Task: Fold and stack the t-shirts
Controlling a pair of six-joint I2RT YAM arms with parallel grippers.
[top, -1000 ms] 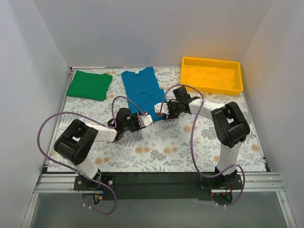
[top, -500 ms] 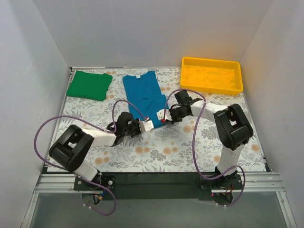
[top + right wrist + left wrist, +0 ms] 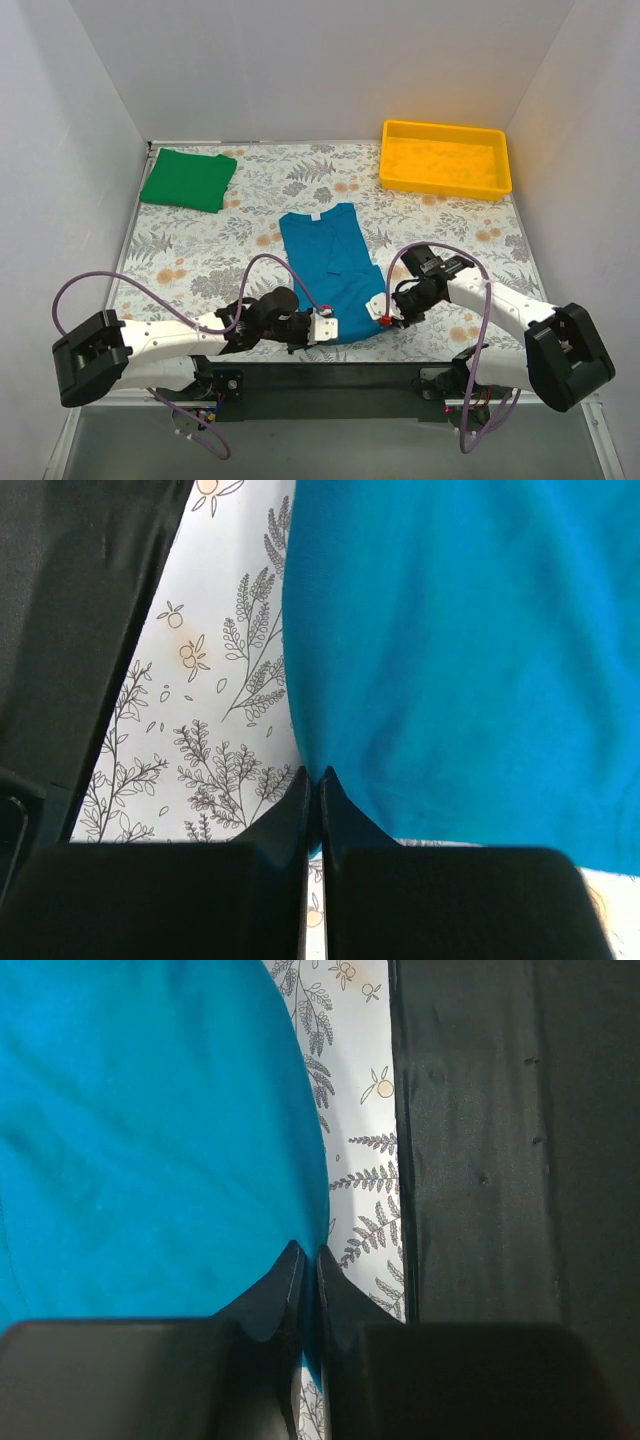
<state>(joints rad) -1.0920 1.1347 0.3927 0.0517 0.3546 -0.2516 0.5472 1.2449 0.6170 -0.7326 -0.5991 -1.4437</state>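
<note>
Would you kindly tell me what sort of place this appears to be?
Probably a robotics lab test cell: plain white walls box in a floral-covered table, with a teal t-shirt, a green t-shirt and a yellow tray laid out as props.

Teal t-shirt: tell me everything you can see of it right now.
The teal t-shirt is plain, soft-looking cloth lying flat on the floral table cover, at the centre-front of the table. Its neck points away from the arms and carries a small white label. A lengthwise crease runs down it. The hem sits at the table's near edge. The left end effector and right end effector are each shut on a near hem corner. Nothing else touches it.
</note>
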